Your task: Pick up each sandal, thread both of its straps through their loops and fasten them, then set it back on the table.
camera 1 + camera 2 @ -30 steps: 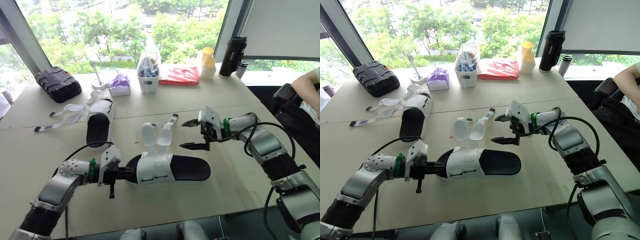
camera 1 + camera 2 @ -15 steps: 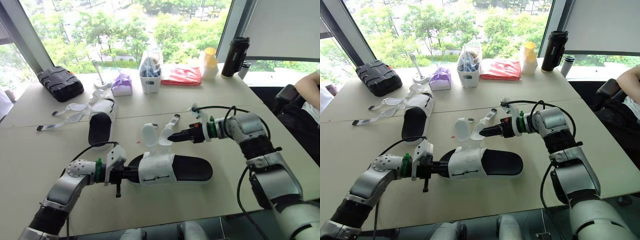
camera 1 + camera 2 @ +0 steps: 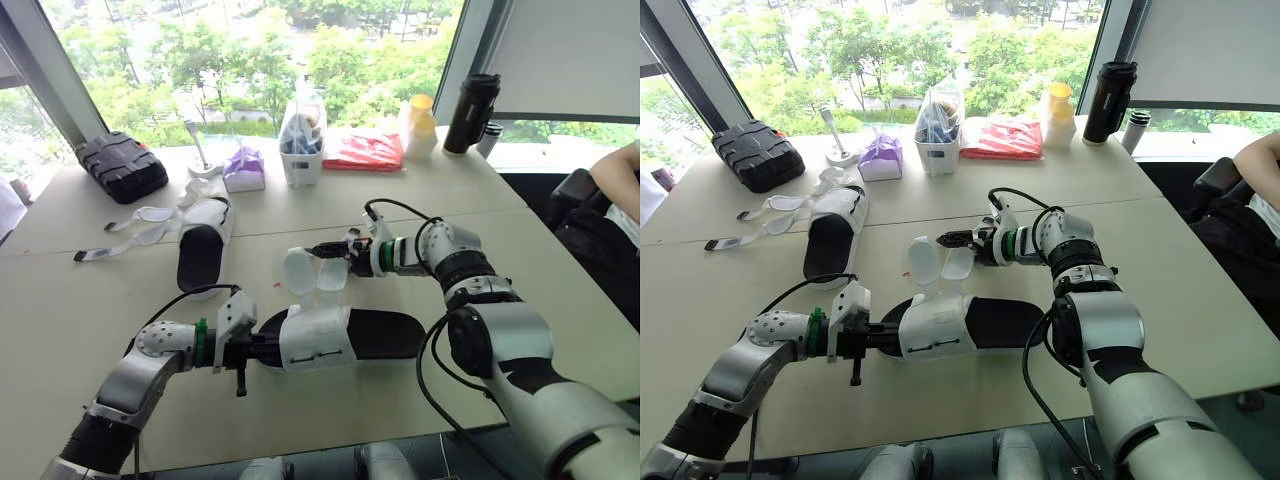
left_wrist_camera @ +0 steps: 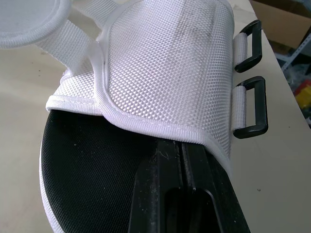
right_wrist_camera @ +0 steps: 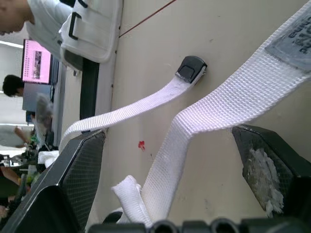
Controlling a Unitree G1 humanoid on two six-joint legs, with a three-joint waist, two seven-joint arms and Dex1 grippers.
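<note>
Since a second ago our right gripper [image 3: 322,248] has swung in from well off to the right and now sits low over the table [image 3: 120,290] at the near sandal's loose straps. Its claw is released: in the right wrist view the two fingers stand wide apart with one white webbing strap [image 5: 228,111] lying on the table between them, so we judge it is lined up to close on that strap. The second strap, with a dark end tip [image 5: 192,68], lies just beside it. Our left gripper [image 3: 248,349] is at the toe of the near sandal [image 3: 345,336], which lies flat on the table in front of us. Its fingers are clenched together and slipped in under the edge of the white mesh upper, over the black footbed, apparently to pin the sandal while the other arm works. The two black loops [image 4: 250,41] on the side of the upper hang empty, so neither strap is threaded yet. The far sandal [image 3: 203,245] lies well apart towards the left, with its own straps [image 3: 130,230] splayed loose on the table, untouched.
</note>
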